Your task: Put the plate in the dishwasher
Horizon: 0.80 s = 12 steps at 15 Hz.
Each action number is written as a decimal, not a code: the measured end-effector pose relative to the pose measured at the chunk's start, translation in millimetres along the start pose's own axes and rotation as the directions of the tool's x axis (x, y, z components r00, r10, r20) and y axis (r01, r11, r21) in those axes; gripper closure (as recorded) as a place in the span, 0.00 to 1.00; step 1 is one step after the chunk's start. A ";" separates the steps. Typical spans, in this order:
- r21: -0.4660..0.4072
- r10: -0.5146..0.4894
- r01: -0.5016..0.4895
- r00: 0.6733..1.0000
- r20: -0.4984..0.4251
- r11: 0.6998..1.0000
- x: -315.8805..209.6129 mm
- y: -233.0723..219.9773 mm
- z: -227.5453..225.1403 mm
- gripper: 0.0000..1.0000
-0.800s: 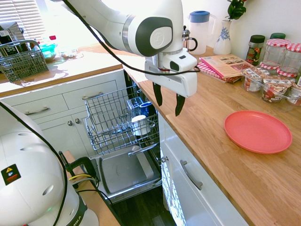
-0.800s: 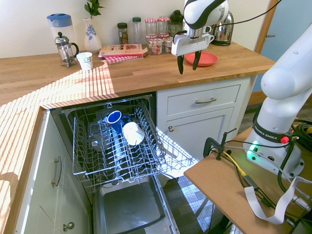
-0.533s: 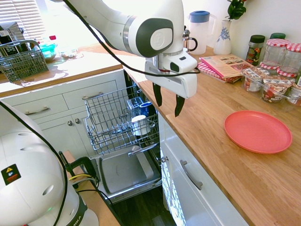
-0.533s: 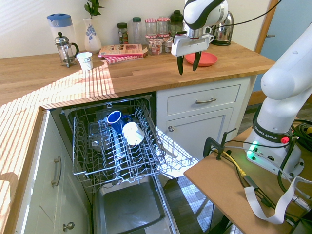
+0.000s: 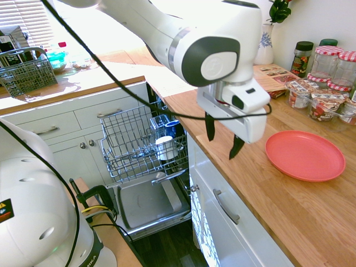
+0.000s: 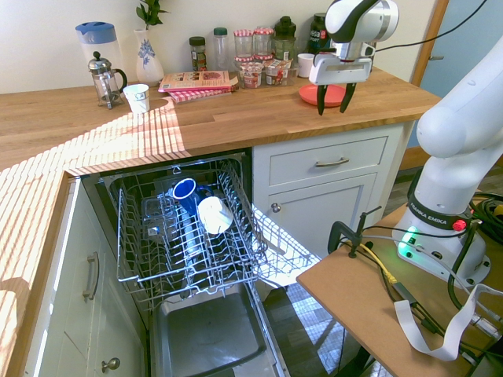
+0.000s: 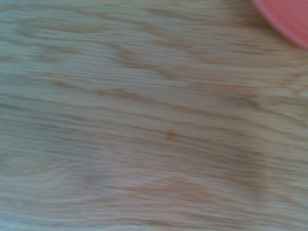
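The coral-red plate (image 5: 305,155) lies flat on the wooden counter (image 5: 278,200), also seen as the plate (image 6: 326,95) in the second exterior view and as a red corner of the plate (image 7: 288,17) in the wrist view. My gripper (image 5: 222,138) hangs open above the counter just beside the plate, nothing between its fingers; in the second exterior view the gripper (image 6: 332,99) hovers over the plate's near edge. The dishwasher (image 5: 142,167) stands open below the counter, its wire rack (image 6: 185,228) pulled out with a blue cup and a white cup inside.
Jars (image 5: 328,83), a book (image 5: 267,77) and a vase (image 5: 265,41) line the back of the counter. A French press (image 6: 104,78), a jug (image 6: 98,39) and a paper cup (image 6: 137,97) stand further along. A grey cutlery basket (image 5: 25,69) sits by the window.
The arm has swung along the counter towards the plate, bringing the open gripper from near the plate to just beside it. The plate has not moved.
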<state>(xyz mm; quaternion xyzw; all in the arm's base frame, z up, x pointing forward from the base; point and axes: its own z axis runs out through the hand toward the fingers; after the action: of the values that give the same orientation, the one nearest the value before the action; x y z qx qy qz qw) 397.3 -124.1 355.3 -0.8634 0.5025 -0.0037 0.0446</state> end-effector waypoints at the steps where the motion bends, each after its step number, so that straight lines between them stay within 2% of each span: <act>1: 0.022 0.037 -0.037 0.999 0.000 0.999 13.1 18.1 2.2 0.00; 7: 0.177 0.188 -0.185 0.982 -0.001 0.967 75.5 100.6 -16.5 0.00; 10: 0.243 0.221 -0.221 0.975 0.025 0.945 105.8 95.4 -22.0 0.00; 12: 0.248 0.224 -0.233 0.973 0.063 0.940 128.7 76.4 -7.8 0.00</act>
<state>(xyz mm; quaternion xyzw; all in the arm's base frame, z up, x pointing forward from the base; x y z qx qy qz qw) 394.4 -273.9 352.0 -0.7864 0.5938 -0.0481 0.1634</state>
